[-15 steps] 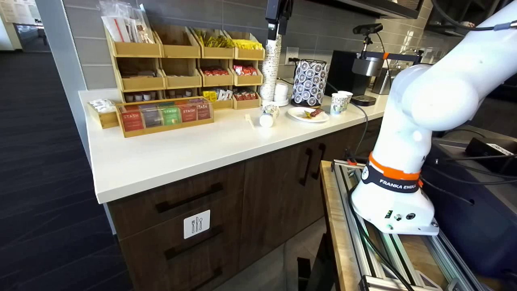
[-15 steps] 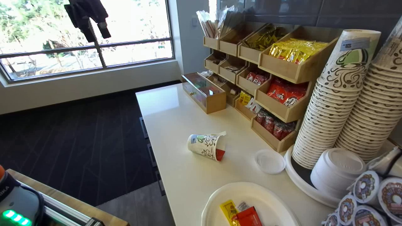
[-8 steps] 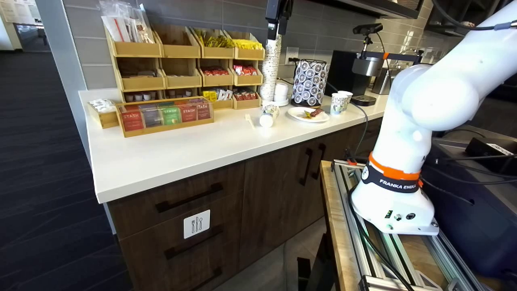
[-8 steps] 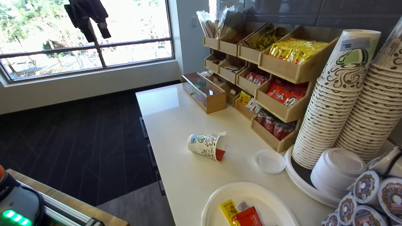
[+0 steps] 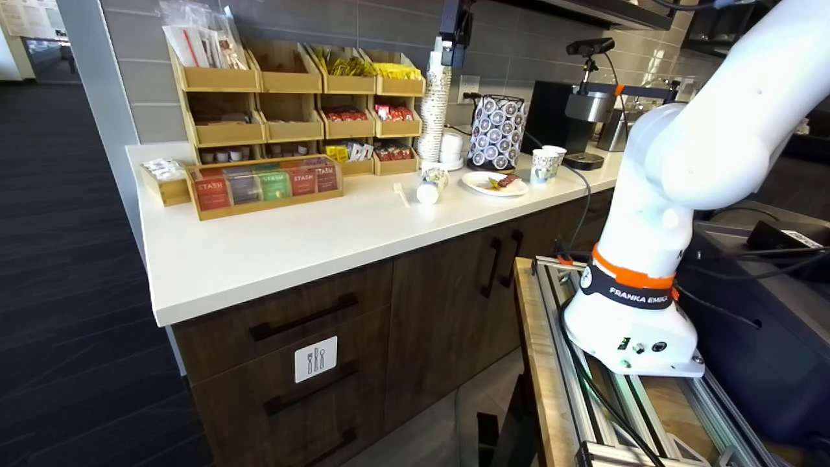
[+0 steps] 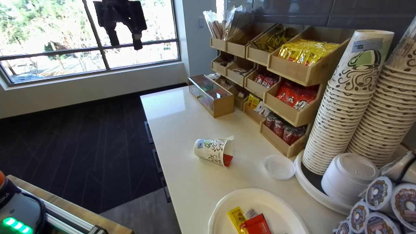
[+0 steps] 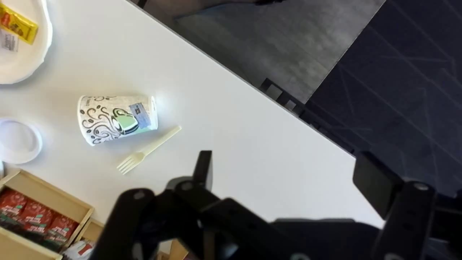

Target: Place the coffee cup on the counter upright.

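Closest in, you have the arm (image 5: 733,110) standing on its base (image 5: 629,334), which sits on a wooden-topped stand (image 5: 545,363) beside the dark cabinets (image 5: 447,318). Above the rounded joint (image 5: 707,168), it slants up toward the right-hand edge of an exterior view and leaves the frame, so you cannot see the next stretch. Your gripper (image 6: 126,46) hangs in from the top edge in both exterior views, pointing down, well above the worktop (image 5: 279,240). Its fingers (image 7: 377,184) stand wide apart, and in the wrist view you see worktop between them.

Below, your coffee cup (image 7: 117,119) lies on its side on the worktop, outside the gap between the fingers: up and to the left of them in the wrist view. A red packet (image 6: 228,160) shows at its mouth. Just beside the cup, a pale fork (image 7: 143,151) lies with its tines toward the wooden racks (image 5: 292,82).

A little further off, past the cup's mouth, you find a white lid (image 6: 279,167) and a white plate (image 6: 278,208) holding a yellow packet (image 6: 237,217) and a second red packet (image 6: 258,224). Behind these, stacks of cups (image 6: 344,130) stand next to the racks. Farthest off, a bright window (image 6: 29,32) shows behind the gripper.
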{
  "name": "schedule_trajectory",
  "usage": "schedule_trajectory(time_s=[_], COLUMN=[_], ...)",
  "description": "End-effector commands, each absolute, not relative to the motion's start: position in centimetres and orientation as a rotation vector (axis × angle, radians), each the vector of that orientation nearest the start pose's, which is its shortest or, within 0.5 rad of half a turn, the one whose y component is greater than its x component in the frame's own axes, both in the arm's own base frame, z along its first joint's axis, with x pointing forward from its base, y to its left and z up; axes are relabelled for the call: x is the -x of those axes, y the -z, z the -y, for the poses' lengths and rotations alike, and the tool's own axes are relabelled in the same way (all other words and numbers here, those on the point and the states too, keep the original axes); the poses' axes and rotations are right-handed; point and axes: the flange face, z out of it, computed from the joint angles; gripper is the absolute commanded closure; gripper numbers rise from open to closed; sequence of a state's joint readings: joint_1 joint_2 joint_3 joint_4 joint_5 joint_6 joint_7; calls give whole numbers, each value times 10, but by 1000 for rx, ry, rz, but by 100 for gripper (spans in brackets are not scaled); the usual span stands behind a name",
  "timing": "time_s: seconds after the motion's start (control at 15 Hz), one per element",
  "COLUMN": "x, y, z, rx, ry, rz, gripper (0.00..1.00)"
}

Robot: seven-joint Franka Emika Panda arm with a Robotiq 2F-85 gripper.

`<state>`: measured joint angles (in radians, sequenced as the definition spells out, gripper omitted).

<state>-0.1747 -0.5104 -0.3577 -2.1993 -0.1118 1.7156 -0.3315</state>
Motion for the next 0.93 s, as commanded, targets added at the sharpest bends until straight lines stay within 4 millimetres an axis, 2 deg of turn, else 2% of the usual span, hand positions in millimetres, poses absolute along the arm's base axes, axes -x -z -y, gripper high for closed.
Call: schedule_trajectory(time_s=[0.0,0.4,0.6,0.87], x=[-329,-305,-303,-300], y=[-532,-475,-454,-429], z=[288,379,411,452], rx=[2918,2705,2622,2620], ry=[-67,13,116,187], rz=[-116,-220,-303,-435], gripper=[0,0,0,0])
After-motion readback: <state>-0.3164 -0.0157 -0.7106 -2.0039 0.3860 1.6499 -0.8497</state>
